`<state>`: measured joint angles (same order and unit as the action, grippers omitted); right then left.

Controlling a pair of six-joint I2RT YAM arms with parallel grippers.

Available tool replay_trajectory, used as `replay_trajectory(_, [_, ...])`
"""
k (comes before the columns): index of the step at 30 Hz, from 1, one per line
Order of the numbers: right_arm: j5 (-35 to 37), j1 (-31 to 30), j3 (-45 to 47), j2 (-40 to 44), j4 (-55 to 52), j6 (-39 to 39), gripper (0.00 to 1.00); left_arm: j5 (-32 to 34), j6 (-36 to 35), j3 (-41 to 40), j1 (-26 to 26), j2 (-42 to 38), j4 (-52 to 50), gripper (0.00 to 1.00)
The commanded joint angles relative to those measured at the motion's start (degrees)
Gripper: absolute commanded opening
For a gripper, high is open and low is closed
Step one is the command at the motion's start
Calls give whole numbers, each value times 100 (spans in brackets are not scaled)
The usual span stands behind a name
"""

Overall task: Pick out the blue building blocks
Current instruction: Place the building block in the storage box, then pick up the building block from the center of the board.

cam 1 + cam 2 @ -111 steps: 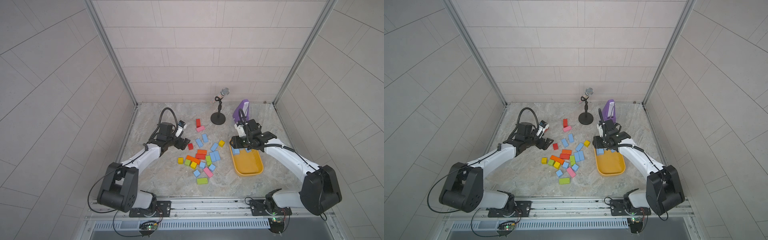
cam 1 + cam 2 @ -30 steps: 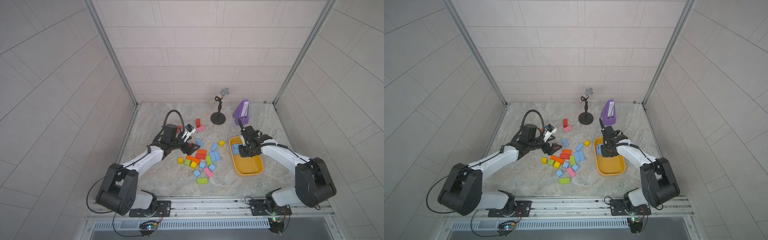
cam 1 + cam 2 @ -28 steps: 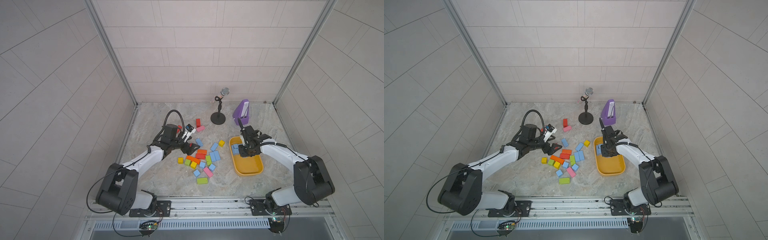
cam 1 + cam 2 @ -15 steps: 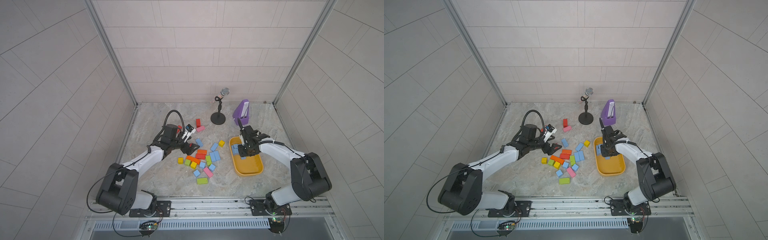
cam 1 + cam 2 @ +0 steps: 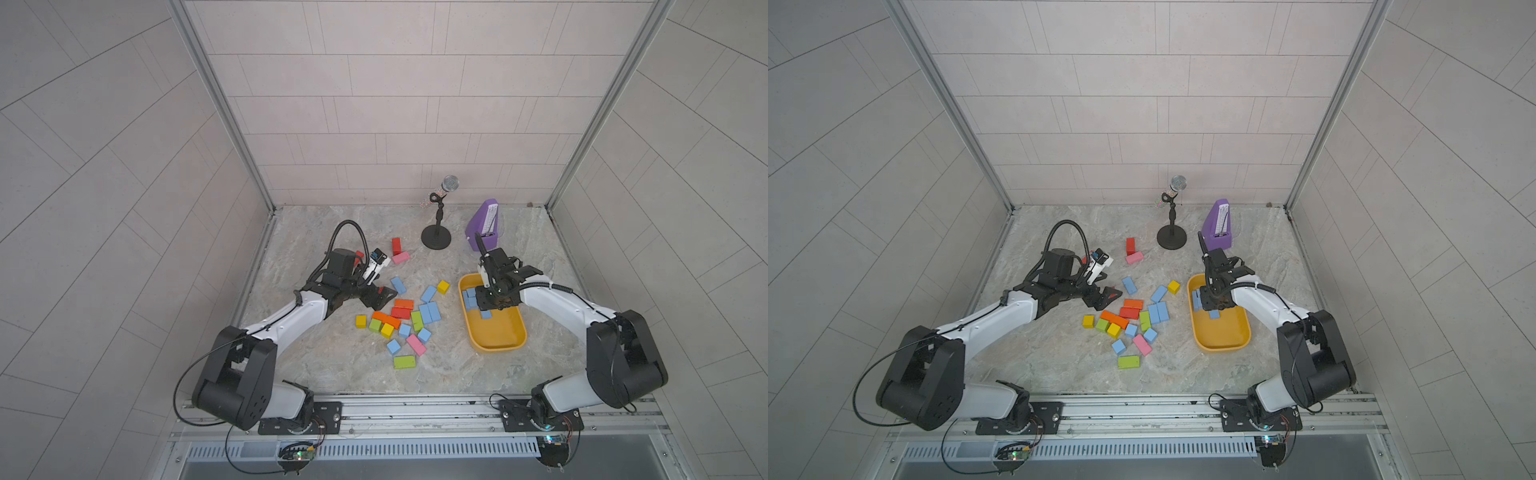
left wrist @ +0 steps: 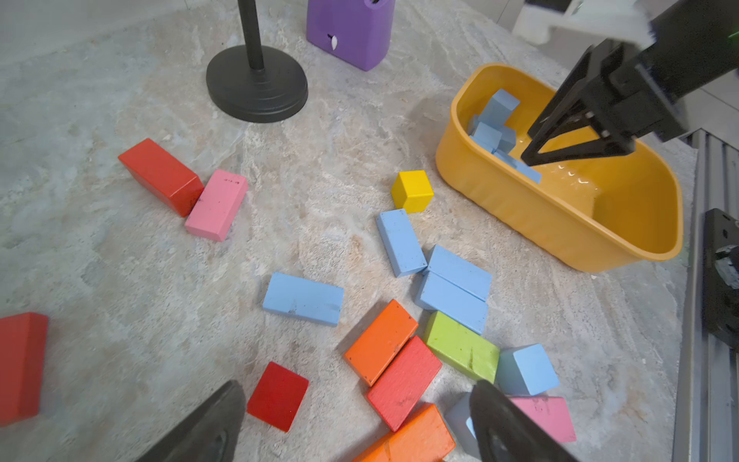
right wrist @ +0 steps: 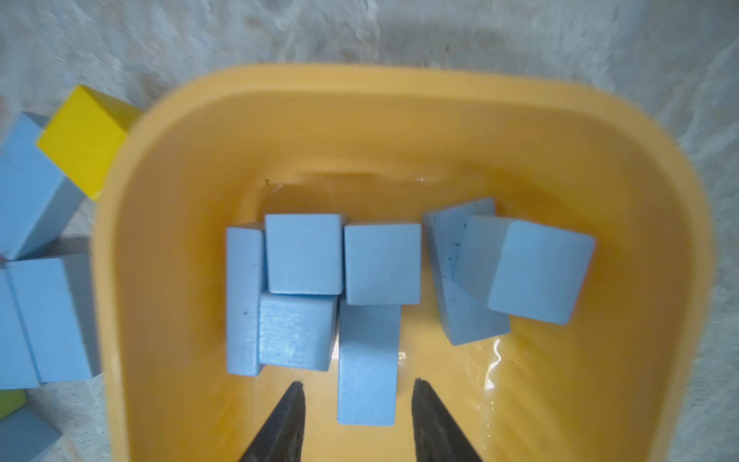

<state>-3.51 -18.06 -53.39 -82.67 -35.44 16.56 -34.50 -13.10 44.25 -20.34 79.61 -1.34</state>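
Bricks like these blue building blocks (image 6: 302, 298) seem light, rigid, matte: pinch flat sides. Some lie in the yellow tray (image 7: 400, 78), others outside. Right gripper (image 7: 357, 382) straddles one, unclamped; left gripper (image 6: 356, 388) gapes empty.

Orange-yellow tub (image 7: 640, 200), sky-blue blocks (image 7: 383, 264), purple metronome (image 5: 484, 228), black microphone stand (image 6: 256, 84), beige-grey marbled tabletop (image 5: 457, 374), red brick (image 6: 160, 176)

Blocks (image 7: 382, 262) in tub (image 7: 360, 132), pile (image 5: 401, 312) alongside
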Motion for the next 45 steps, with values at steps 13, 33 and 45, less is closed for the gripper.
replay_trajectory(13, [428, -1980, -2508, -1783, -273, -45, 48, 1060, 527, 198, 1022, -208, -50, 96])
replay_trajectory(33, [236, -2403, -5556, -4821, -1000, -355, 51, 1190, 537, 99, 1744, -377, 117, 96])
replay_trajectory(45, [-32, -2309, -5773, -5213, -1053, -329, 36, 1075, 504, 75, 1744, -325, 164, 95])
